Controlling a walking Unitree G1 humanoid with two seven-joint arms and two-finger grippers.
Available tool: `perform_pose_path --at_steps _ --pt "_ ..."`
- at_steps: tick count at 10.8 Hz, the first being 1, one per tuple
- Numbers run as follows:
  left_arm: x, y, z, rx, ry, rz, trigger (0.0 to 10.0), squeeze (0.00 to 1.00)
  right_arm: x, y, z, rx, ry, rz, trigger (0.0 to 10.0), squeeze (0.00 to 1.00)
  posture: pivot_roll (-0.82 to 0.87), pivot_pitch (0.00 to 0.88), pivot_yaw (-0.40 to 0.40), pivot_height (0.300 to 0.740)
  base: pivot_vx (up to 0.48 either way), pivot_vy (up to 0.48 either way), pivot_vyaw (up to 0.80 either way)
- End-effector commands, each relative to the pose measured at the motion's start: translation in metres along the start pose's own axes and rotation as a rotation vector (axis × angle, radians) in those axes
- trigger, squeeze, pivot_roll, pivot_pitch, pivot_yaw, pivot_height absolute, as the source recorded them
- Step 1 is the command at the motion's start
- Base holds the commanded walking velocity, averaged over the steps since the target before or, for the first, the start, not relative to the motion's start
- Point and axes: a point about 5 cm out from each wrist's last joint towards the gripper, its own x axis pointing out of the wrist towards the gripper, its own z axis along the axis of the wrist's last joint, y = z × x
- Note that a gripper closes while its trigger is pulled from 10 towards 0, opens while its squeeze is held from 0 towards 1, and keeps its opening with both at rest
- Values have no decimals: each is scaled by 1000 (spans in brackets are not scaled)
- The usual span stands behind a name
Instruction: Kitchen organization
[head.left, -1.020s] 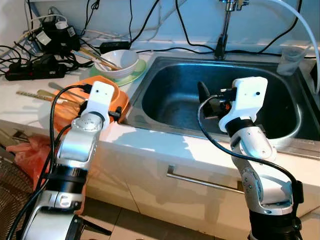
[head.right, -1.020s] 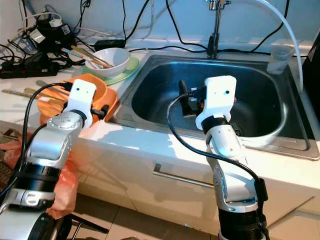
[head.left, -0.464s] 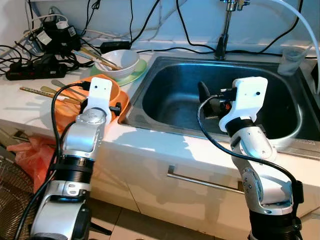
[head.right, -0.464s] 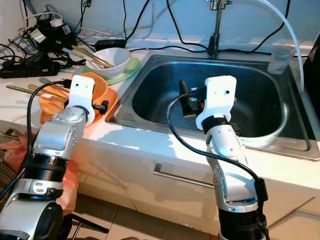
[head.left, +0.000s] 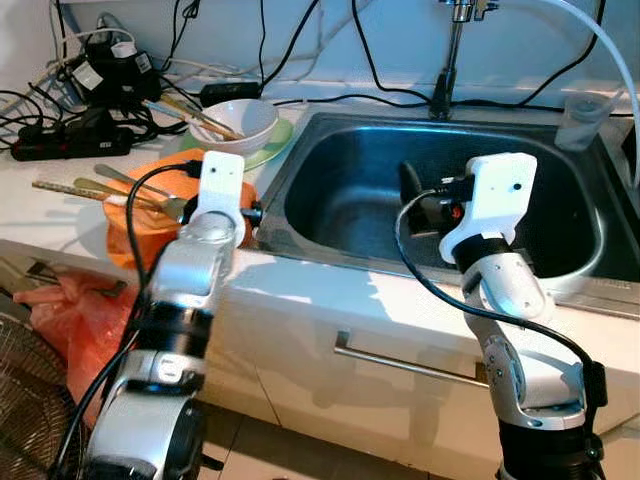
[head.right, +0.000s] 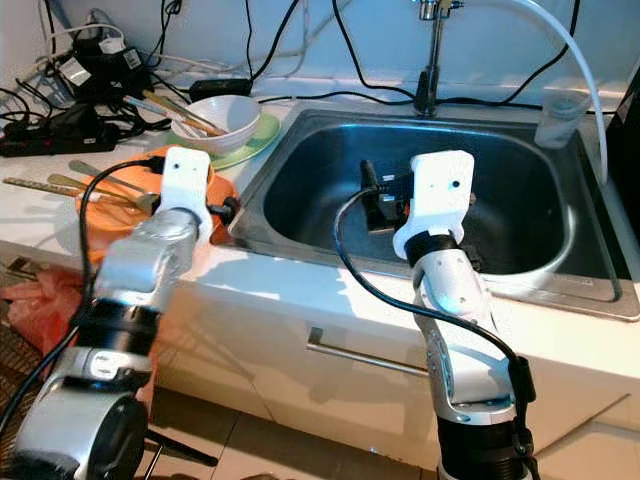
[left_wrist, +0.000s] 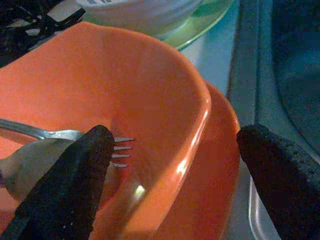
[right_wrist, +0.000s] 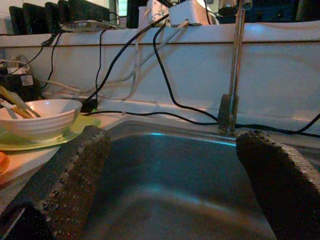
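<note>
My left hand (left_wrist: 172, 165) hangs wide open over the orange bowl (left_wrist: 125, 90) on the counter (head.left: 330, 290) (a fork (left_wrist: 60, 135) lies inside). My right hand (right_wrist: 170, 185) hovers spread wide above the sink (head.left: 350, 190).

Left arm hides much of the orange bowl (head.left: 150, 190); fork (left_wrist: 75, 135) handle cut off at wrist view's edge, tines partly behind a black finger (left_wrist: 65, 185).

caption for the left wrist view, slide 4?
Open left gripper straddling the rim of the orange bowl, a fork lying inside, sink alongside.
</note>
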Motion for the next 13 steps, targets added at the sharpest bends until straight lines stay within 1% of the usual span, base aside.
perform_pose_path --at_steps 1,3,5,8,11,13 --pt "4 4 0 -12 9 40 10000 0 2 5 2 -2 -10 20 10000 0 -9 0 117 740 0 0 0" --pt "12 4 6 -59 7 82 10000 0 3 5 2 -6 -15 18 10000 0 -14 0 118 740 0 0 0" --pt "16 0 12 -79 2 96 10000 0 3 6 2 -5 -16 19 10000 0 -14 0 119 740 0 0 0" --pt "23 -2 34 -129 -36 122 10000 0 3 7 3 -8 -22 16 10000 0 -20 0 125 740 0 0 0" --pt "25 -9 44 -124 -60 113 10000 0 4 9 3 -8 -25 18 10000 0 -22 0 129 740 0 0 0" --pt "27 -4 52 -142 -70 129 10000 0 3 9 3 -8 -27 14 10000 0 -32 0 138 740 0 0 0"
